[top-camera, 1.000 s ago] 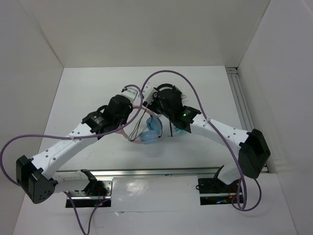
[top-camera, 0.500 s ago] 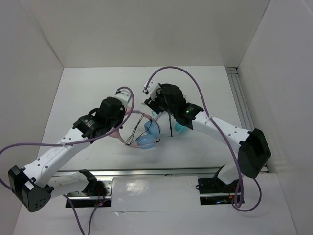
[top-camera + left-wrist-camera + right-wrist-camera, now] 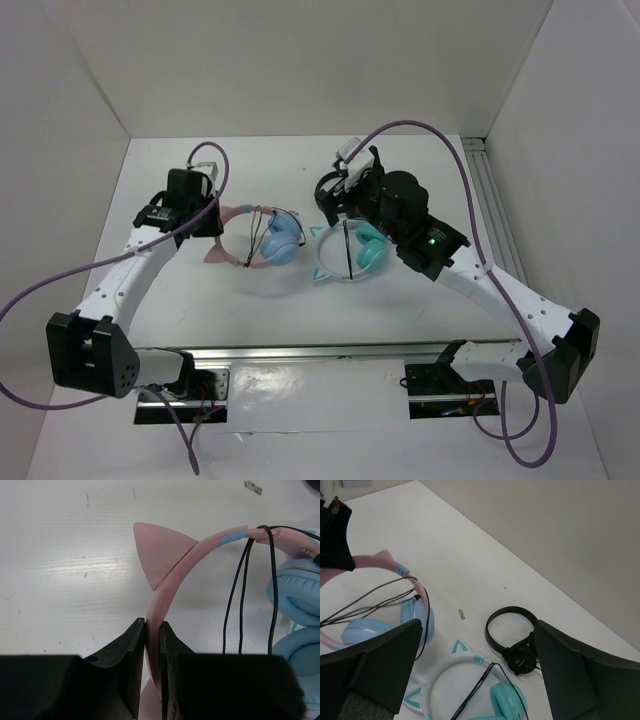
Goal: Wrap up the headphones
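Right claw (image 3: 477, 645): fingers at full spread, nothing between them, raised above the table (image 3: 250, 170) and looking down on it. Versus one second back, it is no longer half-closed and low at mid-table against the pink pair. It is wide open and lifted away toward the right. Reading: it has let go of the cable.

Left claw (image 3: 152, 630): clamped on the pink headband (image 3: 172, 595), just below the cat ear (image 3: 160, 550). Grip is unchanged over the last second. Its arm is now swung out to the left, and the headphones (image 3: 262, 238) are with it, left of centre rather than mid-table. The light blue ear cups (image 3: 283, 238) point right. Whether the band rests on the table or hangs just over it, I cannot tell.

Cable (image 3: 240, 590): thin black strands hook over the top of the headband and run across its arc toward the cups. Several strands lie side by side, slack rather than taut. The free end cannot be placed with confidence.

Neighbours: white-and-teal cat-ear headphones (image 3: 345, 252) sit just right of the pink pair, not touching it. Black headphones (image 3: 512, 635) lie further back, apart from both.

Judgement: the winding passes look finished or nearly so, with only the hold on the band remaining. Risk: the loops are loose and may slide off the band when the left claw lets go or drags. Tail end needs checking before release.
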